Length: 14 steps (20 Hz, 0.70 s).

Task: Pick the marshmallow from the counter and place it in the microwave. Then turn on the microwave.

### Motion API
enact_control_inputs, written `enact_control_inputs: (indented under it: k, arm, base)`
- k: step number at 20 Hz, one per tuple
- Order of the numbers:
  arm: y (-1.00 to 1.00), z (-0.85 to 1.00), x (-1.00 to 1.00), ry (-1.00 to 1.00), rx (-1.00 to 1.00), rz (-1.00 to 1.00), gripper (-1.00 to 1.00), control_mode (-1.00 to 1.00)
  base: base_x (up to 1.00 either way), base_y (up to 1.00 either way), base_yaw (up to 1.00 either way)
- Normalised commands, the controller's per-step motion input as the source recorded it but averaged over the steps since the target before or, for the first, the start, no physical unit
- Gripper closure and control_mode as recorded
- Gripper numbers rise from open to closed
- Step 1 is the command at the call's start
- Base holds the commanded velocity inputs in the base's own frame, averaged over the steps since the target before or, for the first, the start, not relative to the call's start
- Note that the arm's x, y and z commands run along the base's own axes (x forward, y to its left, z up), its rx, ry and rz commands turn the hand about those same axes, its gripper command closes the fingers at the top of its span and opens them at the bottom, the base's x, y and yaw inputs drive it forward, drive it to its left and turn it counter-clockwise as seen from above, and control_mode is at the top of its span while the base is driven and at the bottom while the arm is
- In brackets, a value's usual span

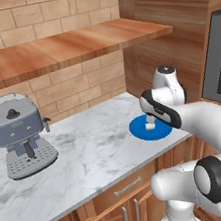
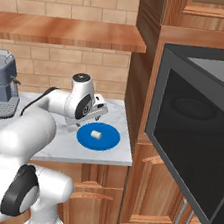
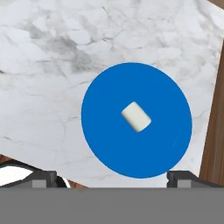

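Observation:
The marshmallow (image 3: 136,117), a small white stub, lies on its side in the middle of a round blue plate (image 3: 109,131) on the marble counter (image 3: 52,65). My gripper (image 3: 113,178) hangs above the plate, open, with its two fingertips (image 3: 43,178) spread wide and nothing between them. From the base, the gripper (image 2: 101,116) is a short way above the marshmallow (image 2: 96,133) and plate (image 2: 110,140), near the counter's right end (image 2: 64,145). The microwave (image 2: 196,141) stands to the right with its dark glass door swung open. In the left base view the marshmallow (image 1: 149,125) peeks out just under my hand (image 1: 150,118).
A grey espresso machine (image 1: 20,134) stands at the counter's left. A brown wooden shelf (image 1: 57,50) runs above the counter. A wooden cabinet wall (image 2: 137,87) rises right beside the plate. The open microwave door (image 2: 178,158) juts out toward the base.

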Motion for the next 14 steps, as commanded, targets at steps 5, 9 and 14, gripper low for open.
enact_control_inputs:
  k: [5,9,14]
  arm:
    - [0.00,-0.11,0.14,0.00,-0.01,0.05,-1.00,-1.00]
    - [0.00,-0.11,0.14,0.00,-0.02,0.05,-1.00,-1.00]
    - [0.00,-0.11,0.14,0.01,-0.02,0.05,-1.00,-1.00]
  base:
    - [0.00,0.00,0.00]
    - [0.00,0.00,0.00]
    - [0.00,0.00,0.00]
